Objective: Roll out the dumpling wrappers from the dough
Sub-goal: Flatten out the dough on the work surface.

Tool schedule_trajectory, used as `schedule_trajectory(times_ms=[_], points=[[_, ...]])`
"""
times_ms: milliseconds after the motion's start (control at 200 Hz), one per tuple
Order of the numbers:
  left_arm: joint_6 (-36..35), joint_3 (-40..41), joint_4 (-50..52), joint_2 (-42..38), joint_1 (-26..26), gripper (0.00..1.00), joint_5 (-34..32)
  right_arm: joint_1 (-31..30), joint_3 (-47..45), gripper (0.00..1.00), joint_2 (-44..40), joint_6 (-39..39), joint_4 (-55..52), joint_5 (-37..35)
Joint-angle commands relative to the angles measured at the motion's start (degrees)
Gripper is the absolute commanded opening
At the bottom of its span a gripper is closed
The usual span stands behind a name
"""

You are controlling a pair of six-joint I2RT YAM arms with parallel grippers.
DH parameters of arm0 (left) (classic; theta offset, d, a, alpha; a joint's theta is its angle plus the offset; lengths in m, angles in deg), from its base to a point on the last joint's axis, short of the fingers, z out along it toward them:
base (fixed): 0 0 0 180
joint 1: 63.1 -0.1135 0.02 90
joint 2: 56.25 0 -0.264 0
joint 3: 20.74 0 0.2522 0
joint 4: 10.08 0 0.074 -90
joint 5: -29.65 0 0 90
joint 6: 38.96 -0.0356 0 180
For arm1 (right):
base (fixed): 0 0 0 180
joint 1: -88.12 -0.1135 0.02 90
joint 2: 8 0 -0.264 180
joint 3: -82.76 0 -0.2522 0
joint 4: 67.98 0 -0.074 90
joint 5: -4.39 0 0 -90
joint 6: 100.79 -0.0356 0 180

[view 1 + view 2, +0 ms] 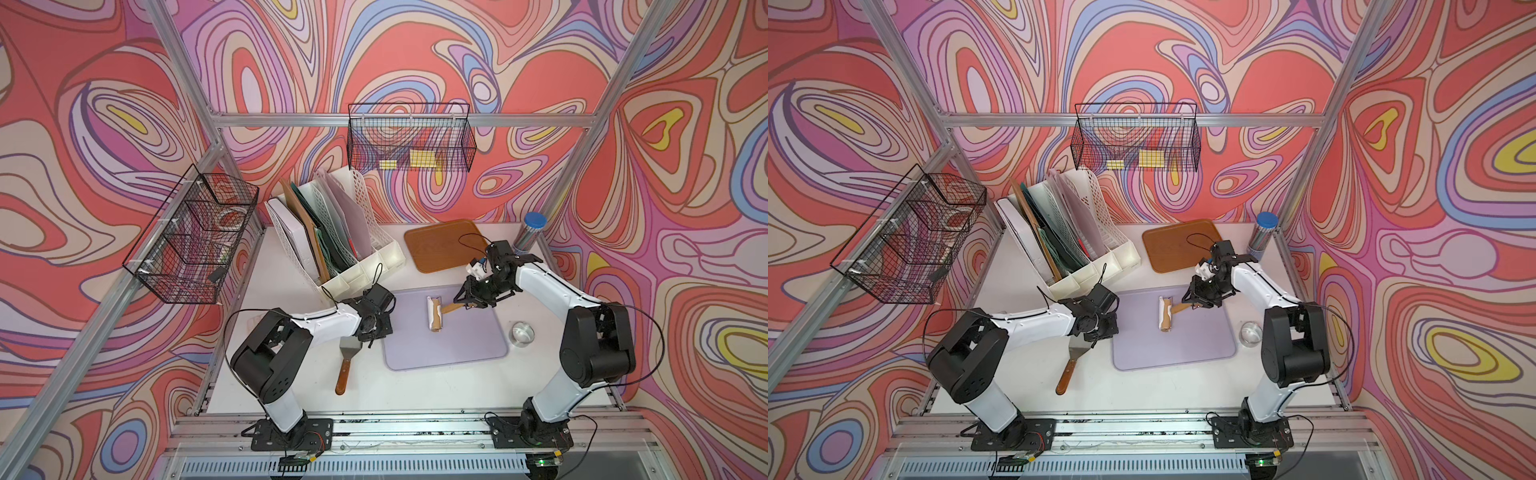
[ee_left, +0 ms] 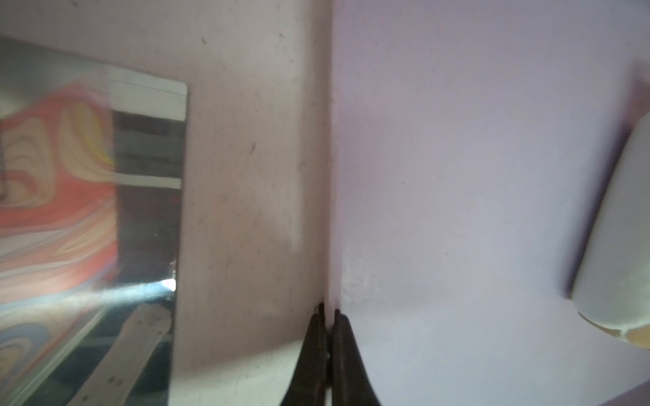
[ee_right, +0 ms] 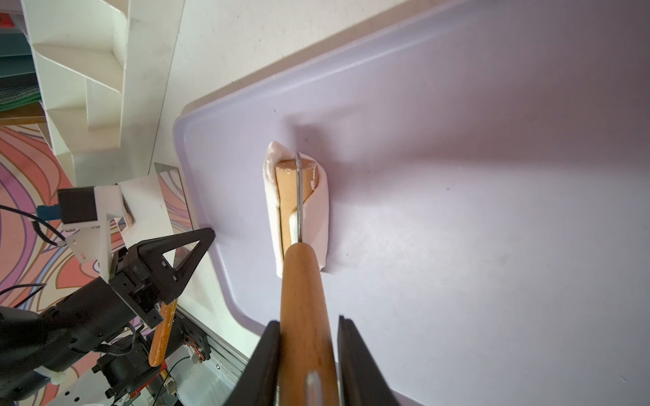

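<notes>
Currently the lilac mat [image 1: 449,349] lies flat on the table [image 1: 415,395]. A roller [image 1: 435,314] rests on the mat's far half. White dough [image 3: 318,218] is wrapped round its drum, so only a strip of wood shows. How much of the dough touches the mat cannot be told.

The right hand [image 3: 309,321] pinches the roller's wooden handle [image 3: 304,298] over the mat. Its fingertips are visible in both top views.

The left hand [image 2: 329,313] is pressed together at the mat's left edge. Whether the rim is caught between the tips is unclear.

A spatula [image 1: 348,349] lies just left of the mat, its blade partly under that hand. In a top view, a metal ring [image 1: 1250,332] right of the mat is clear of the arm.
</notes>
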State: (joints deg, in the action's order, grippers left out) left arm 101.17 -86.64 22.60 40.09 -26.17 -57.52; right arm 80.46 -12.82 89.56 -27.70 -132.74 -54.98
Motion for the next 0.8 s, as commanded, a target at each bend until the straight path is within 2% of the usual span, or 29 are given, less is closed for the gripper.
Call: schedule_trajectory(times_ms=[0,105,466,631,736,796], points=[[0.23,2.66,8.94,-2.51,-3.34,0.0,-7.64,1.07,-4.82,0.0,5.96,0.84,-8.59,-34.14],[0.32,3.42,8.99,-2.88,-3.94,0.0,-7.77,1.24,-4.5,0.0,7.1,-0.31,-10.53,-40.04],[-0.07,5.73,8.95,-5.19,-6.68,0.0,-7.95,3.43,-3.33,0.0,8.25,-1.46,-13.15,-47.67],[-0.27,5.42,7.97,-4.41,-6.63,0.0,-6.13,3.39,-2.16,0.0,5.93,0.11,-11.81,-41.94],[-0.22,5.47,7.27,-4.14,-6.68,0.0,-5.21,3.27,-1.2,0.0,3.52,1.0,-10.52,-35.04],[-0.29,5.38,7.26,-4.3,-6.69,0.0,-5.14,3.25,-0.18,0.0,2.12,0.83,-11.33,-35.6]])
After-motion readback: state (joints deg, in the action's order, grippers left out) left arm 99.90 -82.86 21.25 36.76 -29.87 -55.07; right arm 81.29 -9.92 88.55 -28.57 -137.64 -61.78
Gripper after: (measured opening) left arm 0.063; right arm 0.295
